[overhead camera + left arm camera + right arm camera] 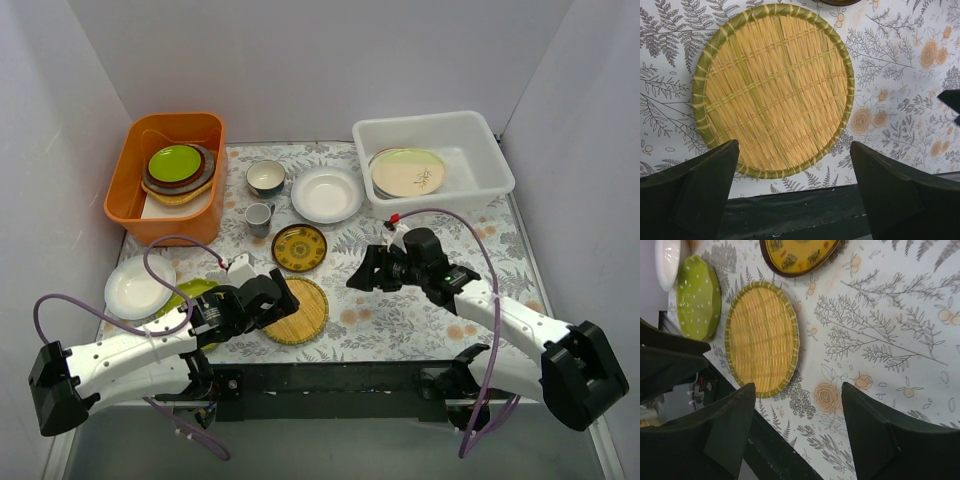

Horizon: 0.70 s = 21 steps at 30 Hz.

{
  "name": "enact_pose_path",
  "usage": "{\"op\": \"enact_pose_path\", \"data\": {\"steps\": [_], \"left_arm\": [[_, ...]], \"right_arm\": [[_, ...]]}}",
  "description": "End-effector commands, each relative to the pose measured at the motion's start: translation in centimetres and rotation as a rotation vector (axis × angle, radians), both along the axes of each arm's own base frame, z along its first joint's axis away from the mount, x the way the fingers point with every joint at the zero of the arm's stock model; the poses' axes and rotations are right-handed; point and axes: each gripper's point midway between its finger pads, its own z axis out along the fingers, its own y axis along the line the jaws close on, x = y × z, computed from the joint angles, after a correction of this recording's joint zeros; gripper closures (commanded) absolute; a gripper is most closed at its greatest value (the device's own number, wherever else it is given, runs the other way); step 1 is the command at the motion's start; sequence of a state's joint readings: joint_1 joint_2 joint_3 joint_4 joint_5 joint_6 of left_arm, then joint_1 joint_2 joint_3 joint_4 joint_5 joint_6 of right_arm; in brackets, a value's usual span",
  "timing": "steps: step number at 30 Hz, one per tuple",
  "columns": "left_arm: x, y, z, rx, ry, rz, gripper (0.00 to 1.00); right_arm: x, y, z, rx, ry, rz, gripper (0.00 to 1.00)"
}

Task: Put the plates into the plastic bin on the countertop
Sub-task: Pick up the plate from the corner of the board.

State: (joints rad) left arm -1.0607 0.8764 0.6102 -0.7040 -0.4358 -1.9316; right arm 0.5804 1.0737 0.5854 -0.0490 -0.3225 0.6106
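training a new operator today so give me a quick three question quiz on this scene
1. True or false: the white plastic bin already holds a leaf-sprig plate.
2. Which item lies in front of the left pincer? A woven-straw plate, B metal tray, C blue glass plate.
3. Fill in: the left pincer and right pincer are both ___ (open or shut).
Key: 1 true; 2 A; 3 open.

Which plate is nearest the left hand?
The woven-straw yellow plate, green-rimmed, framed between the open fingers of the left hand. The lime dotted plate sits further left, partly under the arm.
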Motion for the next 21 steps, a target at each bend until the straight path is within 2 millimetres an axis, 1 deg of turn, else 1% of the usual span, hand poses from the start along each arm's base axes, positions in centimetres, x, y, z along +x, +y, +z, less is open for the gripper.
{"op": "enact_pose_path", "data": {"steps": [1,2,4,5,6,8,9,11,12,14,15,17,18,20,21], "left_arm": [[0.2,-0.6,-0.9,-0.033,0.038,-0.062,0.06],[0.2,-0.6,-1.3,-0.029,0.052,-0.069,0.06],[0.5,-0.8,-1.4,-0.046,0.061,-0.084,0.06],[0.3,-0.8,-2.0,-0.042,0.076,-0.09,0.06],[0.5,-0.7,-2.3,-0.039,0.084,-0.088,0.06],[0.3,-1.0,-2.8,-0.039,0.108,-0.107,0.06],[0.2,-0.9,-3.3,-0.028,0.124,-0.11,0.06],[0.2,-1.1,-3.3,-0.027,0.129,-0.118,0.06],[0.2,-1.1,-3.5,-0.023,0.132,-0.121,0.06],[0.3,-1.2,-3.4,-0.023,0.128,-0.126,0.06],[0.3,-1.1,-3.4,-0.022,0.126,-0.123,0.06],[0.5,-0.8,-3.4,-0.009,0.123,-0.12,0.06],[0.5,-0.8,-3.4,-0.007,0.124,-0.118,0.06],[0.5,-0.6,-3.5,-0.001,0.126,-0.116,0.06],[0.4,-0.6,-3.6,-0.001,0.128,-0.116,0.06]], "right_arm": [[-0.9,2.9,-0.9,0.07,0.006,0.066,0.24],[-1.3,3.7,-1.1,0.082,0.003,0.094,0.25],[-1.9,4.5,-2.5,0.073,0.041,0.116,0.25],[-2.2,5.3,-2.4,0.088,0.032,0.139,0.25],[-2.5,5.6,-3.3,0.084,0.057,0.145,0.25],[-3.1,6.4,-3.9,0.089,0.072,0.165,0.26],[-3.2,6.8,-4.4,0.091,0.077,0.172,0.26],[-3.6,7.5,-4.8,0.102,0.097,0.186,0.27],[-3.7,7.8,-5.7,0.089,0.118,0.192,0.27],[-4.0,8.4,-6.1,0.097,0.129,0.21,0.29],[-4.3,8.7,-7.0,0.088,0.151,0.218,0.3],[-4.5,9.2,-7.1,0.114,0.167,0.232,0.3],[-4.7,9.3,-7.8,0.113,0.184,0.236,0.32],[-4.7,9.7,-7.8,0.136,0.191,0.239,0.33],[-4.8,9.7,-8.4,0.129,0.205,0.239,0.34]]}}
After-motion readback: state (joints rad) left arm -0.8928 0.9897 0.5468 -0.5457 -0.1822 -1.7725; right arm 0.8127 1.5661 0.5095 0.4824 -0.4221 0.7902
